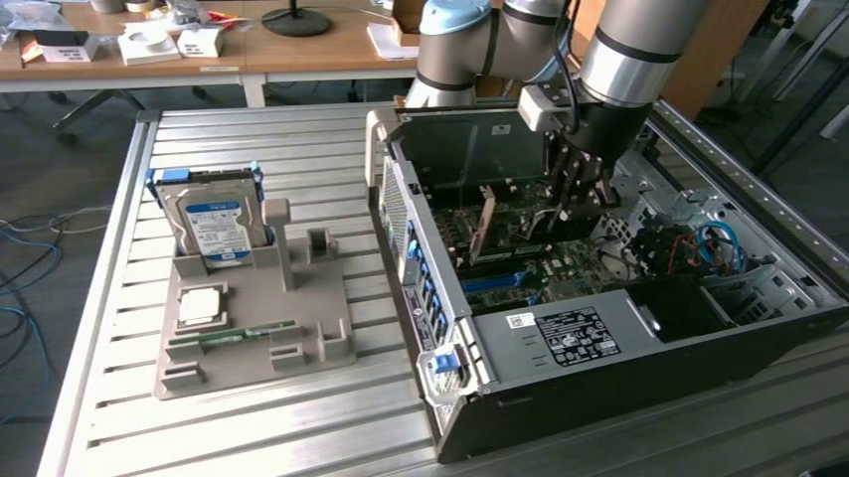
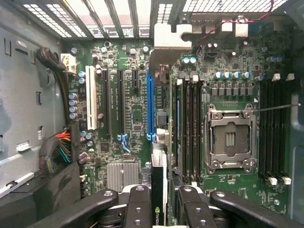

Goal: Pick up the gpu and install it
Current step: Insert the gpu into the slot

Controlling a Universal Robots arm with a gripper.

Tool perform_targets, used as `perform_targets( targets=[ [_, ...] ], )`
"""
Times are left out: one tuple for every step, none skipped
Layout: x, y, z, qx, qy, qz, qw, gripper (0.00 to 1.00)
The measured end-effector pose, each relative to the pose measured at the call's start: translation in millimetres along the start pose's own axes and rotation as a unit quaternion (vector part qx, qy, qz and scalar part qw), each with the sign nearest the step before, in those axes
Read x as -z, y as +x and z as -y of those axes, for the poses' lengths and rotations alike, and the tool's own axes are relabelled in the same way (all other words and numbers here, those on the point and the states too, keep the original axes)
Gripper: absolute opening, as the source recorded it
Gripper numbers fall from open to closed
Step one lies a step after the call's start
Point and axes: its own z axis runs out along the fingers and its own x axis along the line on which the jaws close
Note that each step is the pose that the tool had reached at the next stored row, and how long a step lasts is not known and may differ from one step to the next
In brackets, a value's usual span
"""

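Observation:
My gripper [image 1: 580,194] reaches down into the open computer case [image 1: 623,328]. In the wrist view my gripper [image 2: 159,192] is shut on the gpu [image 2: 158,213], a thin dark card seen edge-on, with black fingers [image 2: 137,204] pressing on both its sides. The card runs away from the fingers over the green motherboard [image 2: 133,118]. Its pale metal bracket [image 2: 166,35] is short of the slotted rear wall. The card's lower edge lines up right beside the long blue slot [image 2: 151,104]. Whether it is seated in a slot I cannot tell.
A grey parts holder [image 1: 253,368] on the slatted table carries a hard drive [image 1: 213,224], a silver chip [image 1: 199,303] and a green memory stick [image 1: 246,333]. Inside the case are the empty processor socket [image 2: 230,140], a wire bundle [image 2: 61,152] and blue cables [image 1: 717,243].

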Motion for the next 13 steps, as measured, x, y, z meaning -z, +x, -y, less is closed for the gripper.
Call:
perform_targets(
  targets=[
    [-0.1, 0.2, -0.5, 0.0, 0.0, 0.0001, 1.0, 0.27],
    [-0.2, 0.6, -0.9, 0.0, 0.0, 0.0002, 1.0, 0.27],
    [-0.1, 1.5, -1.2, 0.0, 0.0001, 0.0002, 1.0, 0.27],
    [-0.1, 2.5, -1.2, 0.0, 0.0, 0.0001, 1.0, 0.27],
    [0.0, 3.5, -1.3, 0.0, 0.0, 0.0001, 1.0, 0.27],
    [0.0, 4.6, -1.2, 0.0, 0.0, 0.0001, 1.0, 0.27],
    [0.0, 5.9, -1.2, 0.0, 0.0, 0.0001, 1.0, 0.27],
    [0.0, 7.1, -1.1, 0.0, 0.0, 0.0001, 1.0, 0.27],
    [-0.1, 7.7, -1.2, 0.0, 0.0, 0.0002, 1.0, 0.27],
    [-0.1, 7.8, -1.2, 0.0, 0.0, 0.0002, 1.0, 0.27],
    [-0.1, 7.8, -1.3, 0.0, 0.0001, 0.0004, 1.0, 0.27],
    [-0.1, 7.9, -1.9, 0.0, 0.0, 0.0005, 1.0, 0.27],
    [-0.1, 8.1, -2.8, 0.0, 0.0001, 0.0006, 1.0, 0.27]
  ],
)
